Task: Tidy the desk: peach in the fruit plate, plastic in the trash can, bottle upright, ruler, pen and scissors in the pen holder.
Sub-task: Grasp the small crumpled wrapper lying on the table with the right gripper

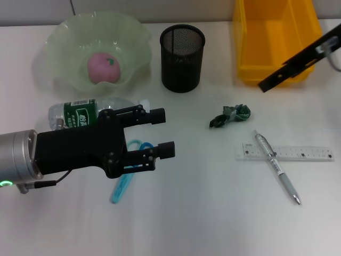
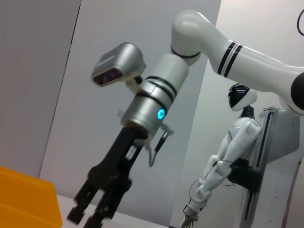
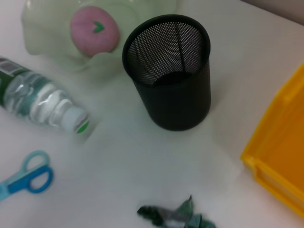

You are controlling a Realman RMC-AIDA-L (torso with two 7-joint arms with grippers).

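A pink peach (image 1: 104, 68) lies in the pale green fruit plate (image 1: 64, 37). Beside the plate a clear bottle (image 1: 74, 113) with a green label lies on its side. Blue scissors (image 1: 123, 186) lie in front of it. My left gripper (image 1: 165, 133) hovers open over the bottle and scissors, holding nothing. Crumpled green plastic (image 1: 230, 116) sits mid-table. A silver pen (image 1: 277, 168) lies across a clear ruler (image 1: 309, 153). The black mesh pen holder (image 1: 182, 58) stands upright. My right gripper (image 1: 264, 85) hangs open above the front of the yellow trash can (image 1: 250, 53).
The right wrist view shows the pen holder (image 3: 173, 90), peach (image 3: 94, 29), bottle (image 3: 38, 97), scissors (image 3: 26, 178), plastic (image 3: 173, 214) and a trash can corner (image 3: 280, 161). The left wrist view shows the right gripper (image 2: 88, 216) against a wall.
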